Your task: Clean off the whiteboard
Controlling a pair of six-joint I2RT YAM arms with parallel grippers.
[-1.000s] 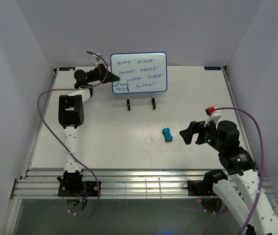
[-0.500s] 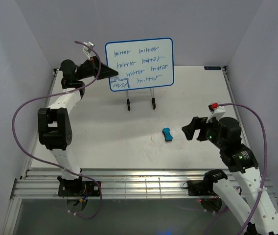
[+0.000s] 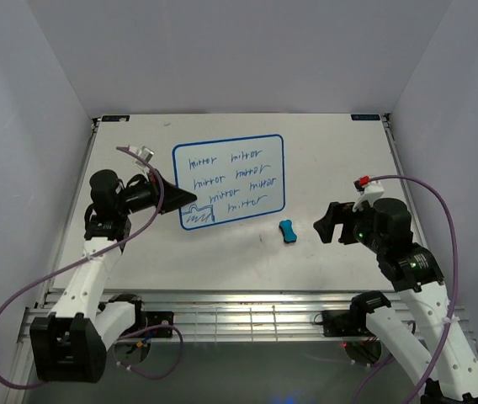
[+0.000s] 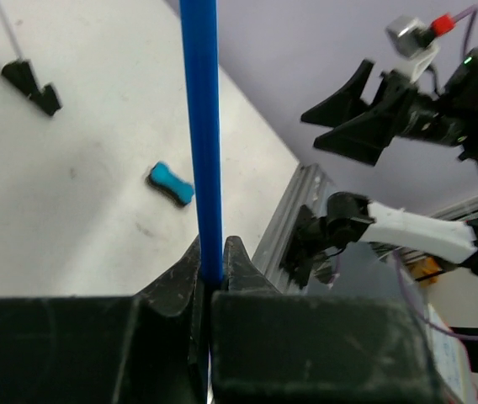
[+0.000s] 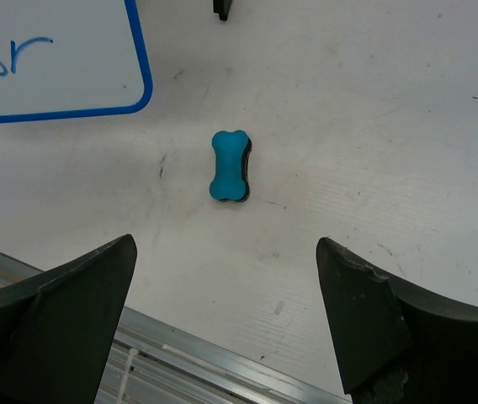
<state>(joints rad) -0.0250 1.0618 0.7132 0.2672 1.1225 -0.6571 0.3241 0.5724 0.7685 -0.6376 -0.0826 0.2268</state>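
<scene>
I am holding the whiteboard [image 3: 231, 181] in the left pincer [image 3: 190, 202], which is clamping shut on the thin blue frame at the board's lower left edge. The left wrist view shows that frame running straight up from between the closed jaws. The board is hanging over the middle of the table [image 3: 348, 160], a little toward the left edge, with its written face turned up to the overhead camera. Its blue handwriting is all there, so I judge that no wiping is under way. I am gripping it by the frame, I think, to leave the whole writing surface free for the other arm. The black wire stand [image 4: 29, 84] is sitting apart from the board on the table below, so the pincer alone seems to be carrying it. The right pincer [image 3: 327, 225] is hovering wide open and empty near the table's right edge. Its fingers are straddling the view of the small blue eraser [image 5: 229, 166], which is lying flat just beside the board's lower right corner. I am lining up on it because the eraser is what I need to pick up next.
</scene>
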